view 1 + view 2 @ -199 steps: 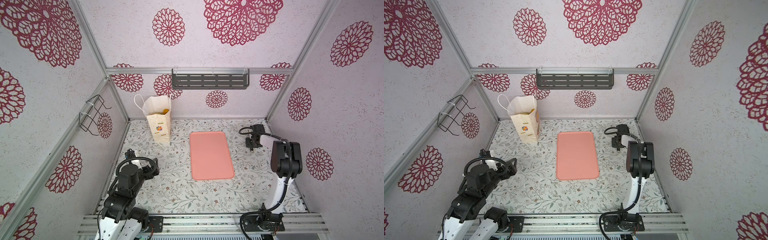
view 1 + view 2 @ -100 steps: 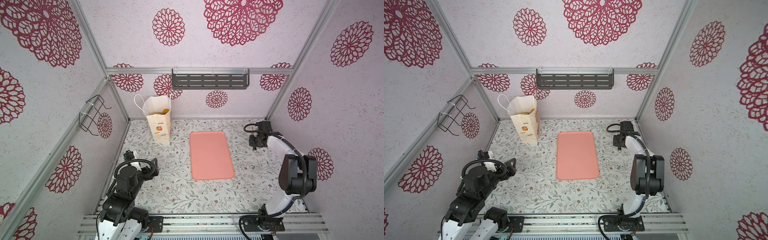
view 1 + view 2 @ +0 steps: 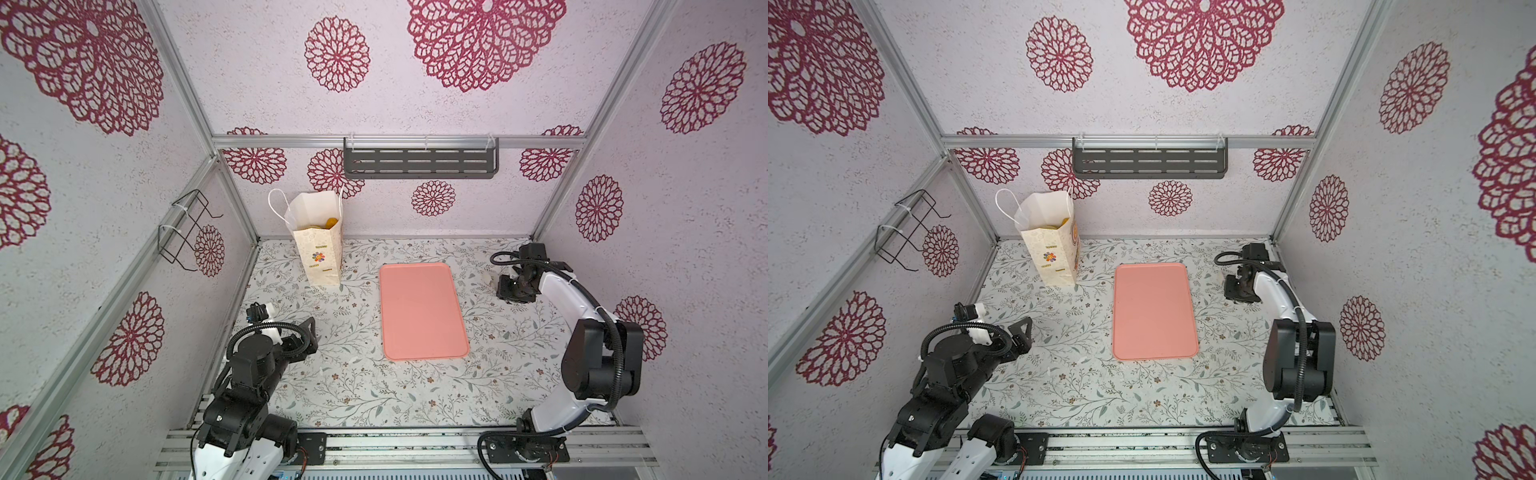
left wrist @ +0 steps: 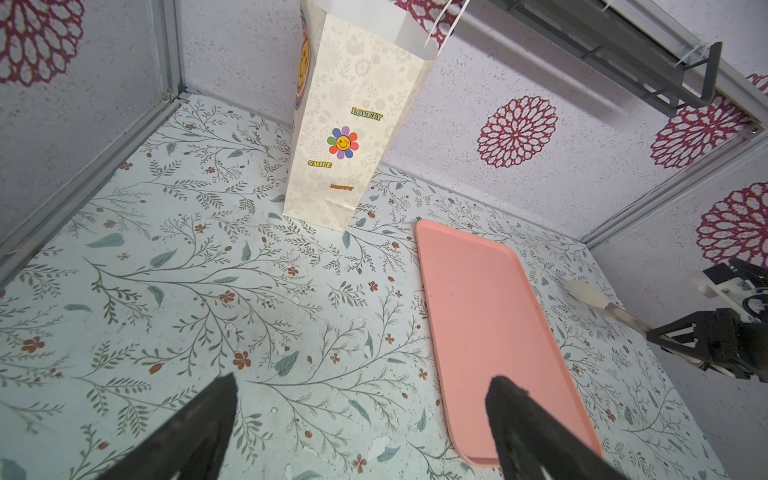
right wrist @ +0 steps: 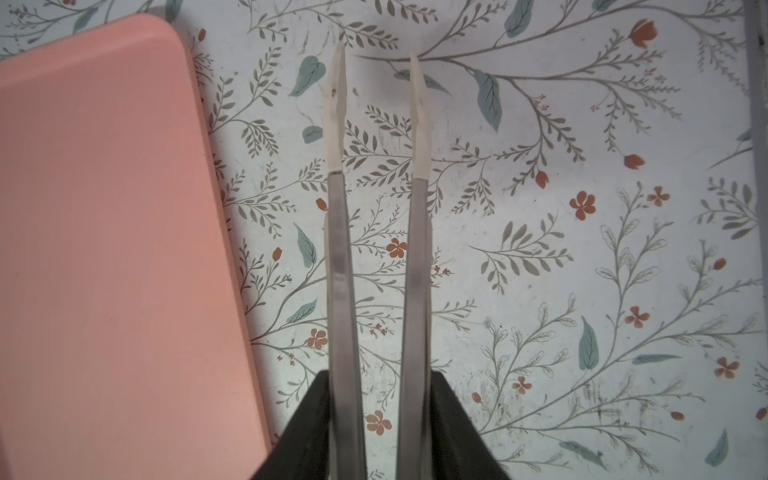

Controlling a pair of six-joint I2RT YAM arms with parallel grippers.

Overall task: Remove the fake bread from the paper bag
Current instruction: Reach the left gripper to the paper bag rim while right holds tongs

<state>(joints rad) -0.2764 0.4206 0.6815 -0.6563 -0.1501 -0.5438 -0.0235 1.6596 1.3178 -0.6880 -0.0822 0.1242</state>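
Observation:
The paper bag [image 3: 320,253] [image 3: 1054,257] [image 4: 345,137] stands upright at the back left, its mouth open. Only orange tops of the fake bread [image 3: 328,223] [image 3: 1061,224] show inside it. My left gripper [image 3: 305,336] [image 3: 1021,332] [image 4: 361,382] is open and empty, raised at the front left, well short of the bag. My right gripper [image 3: 513,291] [image 3: 1237,291] [image 5: 378,374] sits at the back right, shut on metal tongs [image 5: 338,249]. The tongs' white tips stand slightly apart over the bare floor with nothing between them.
A flat pink tray [image 3: 419,311] [image 3: 1154,311] [image 4: 478,299] [image 5: 104,208] lies in the middle, between the bag and the right gripper. A grey slotted shelf [image 3: 419,163] hangs on the back wall. A black wire rack [image 3: 183,228] is fixed to the left wall.
The right arm's elbow has swung outward to the right and toward the front, and its gripper has risen. The tongs' tips have parted slightly. The left arm has barely moved.

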